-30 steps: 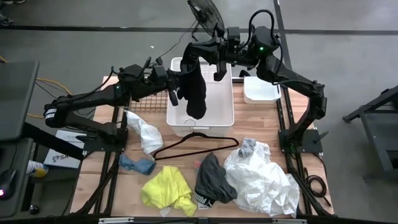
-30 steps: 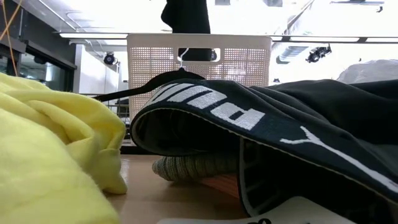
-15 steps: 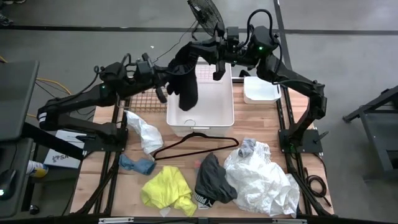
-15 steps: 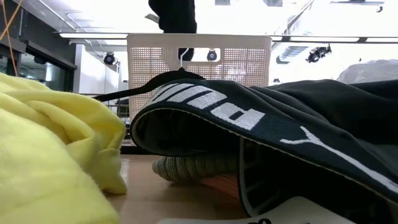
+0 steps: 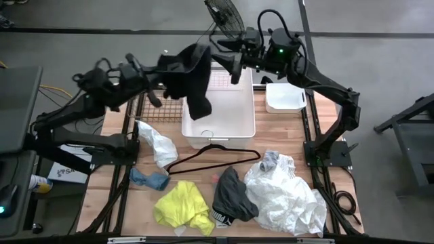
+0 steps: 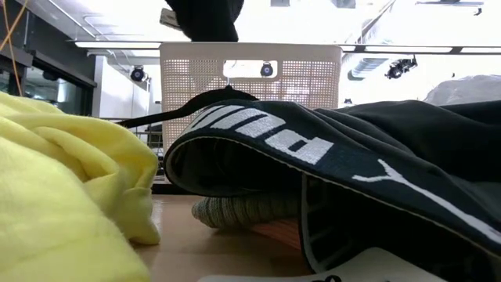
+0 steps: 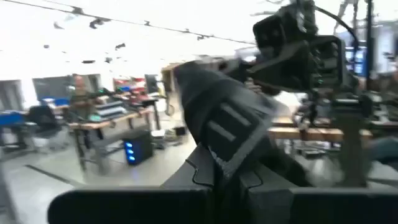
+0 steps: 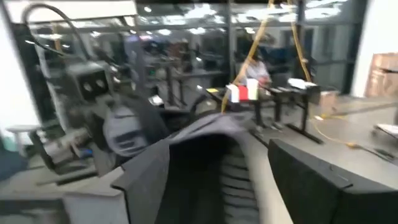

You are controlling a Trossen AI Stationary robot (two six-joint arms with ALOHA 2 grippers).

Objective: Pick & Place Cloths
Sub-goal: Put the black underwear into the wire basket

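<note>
High view: overhead, straight down on the white basket (image 5: 218, 115). Low view: tabletop level, close behind yellow cloth (image 6: 63, 188), facing the basket. Wrist views: lifted above the basket, facing each other, into the room. All share the black cloth (image 5: 193, 74).

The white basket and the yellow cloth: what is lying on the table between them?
In the high view, a thin black hanger lies between the white basket and the yellow cloth.

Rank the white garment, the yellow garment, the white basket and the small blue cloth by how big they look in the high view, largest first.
1. white garment and white basket: look about alike, so no ranking between them.
2. yellow garment
3. small blue cloth
</note>
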